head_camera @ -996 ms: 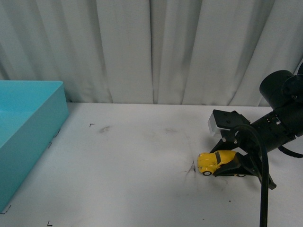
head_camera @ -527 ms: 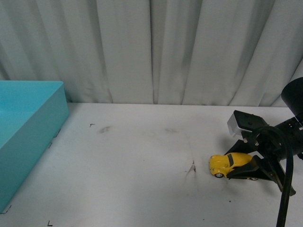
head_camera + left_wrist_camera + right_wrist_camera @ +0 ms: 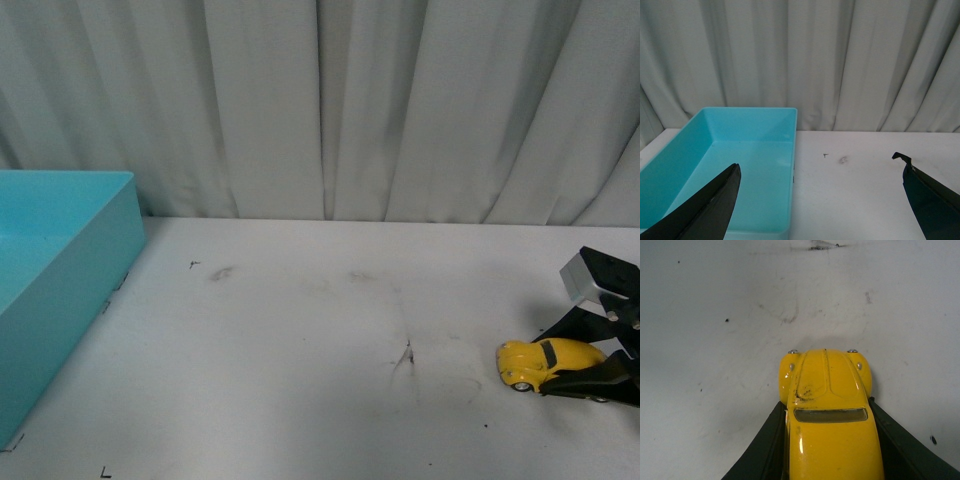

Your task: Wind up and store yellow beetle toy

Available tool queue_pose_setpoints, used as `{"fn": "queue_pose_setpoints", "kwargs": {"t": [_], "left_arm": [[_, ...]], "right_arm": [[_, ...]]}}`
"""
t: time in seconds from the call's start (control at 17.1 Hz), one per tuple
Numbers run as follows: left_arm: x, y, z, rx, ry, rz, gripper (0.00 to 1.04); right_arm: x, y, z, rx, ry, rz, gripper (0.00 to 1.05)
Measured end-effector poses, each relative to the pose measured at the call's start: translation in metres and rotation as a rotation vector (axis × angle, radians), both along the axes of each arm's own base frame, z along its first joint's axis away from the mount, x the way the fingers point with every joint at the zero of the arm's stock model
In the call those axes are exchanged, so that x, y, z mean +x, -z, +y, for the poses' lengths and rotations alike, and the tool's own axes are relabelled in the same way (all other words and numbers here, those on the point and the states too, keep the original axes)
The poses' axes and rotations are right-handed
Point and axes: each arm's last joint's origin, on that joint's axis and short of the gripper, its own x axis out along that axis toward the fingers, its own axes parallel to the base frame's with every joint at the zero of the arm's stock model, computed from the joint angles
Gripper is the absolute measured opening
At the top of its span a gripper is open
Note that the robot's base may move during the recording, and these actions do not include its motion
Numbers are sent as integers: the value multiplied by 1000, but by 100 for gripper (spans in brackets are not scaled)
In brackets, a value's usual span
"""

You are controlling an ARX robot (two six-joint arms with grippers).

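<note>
Background: a pale pleated curtain hangs behind the whole work area.

Surface: a white table, scuffed, with a dark smudge near its middle and fainter grey marks further back.

Container: an open turquoise bin stands at the left end of the table. Nothing shows in the part of its inside that the left wrist view covers.

My left gripper: fingers spread wide apart, nothing between them, held above the table with the bin's near corner under one finger.

My right gripper: low at the far right edge of the front view, clamped on the yellow beetle toy. One black finger presses each flank of the car, behind the front fenders.

Toy: it is at table level on the right side, well apart from the bin, nose pointing left toward it. A front wheel shows close above the surface; I cannot tell whether it bears on the table. In the right wrist view, the bonnet carries a dark scratch just ahead of the windscreen.
</note>
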Motion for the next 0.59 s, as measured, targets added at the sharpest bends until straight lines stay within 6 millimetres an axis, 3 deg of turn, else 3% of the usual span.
{"fn": "queue_pose_setpoints", "kwargs": {"t": [0.23, 0.53, 0.59], "left_arm": [[0, 0, 0, 0, 0, 0, 98], [0, 0, 0, 0, 0, 0, 98], [0, 0, 0, 0, 0, 0, 98]], "right_arm": [[-15, -1, -21, -6, 8, 8, 41], [-19, -4, -24, -6, 6, 23, 41], [-20, -4, -24, -6, 3, 32, 50]]}}
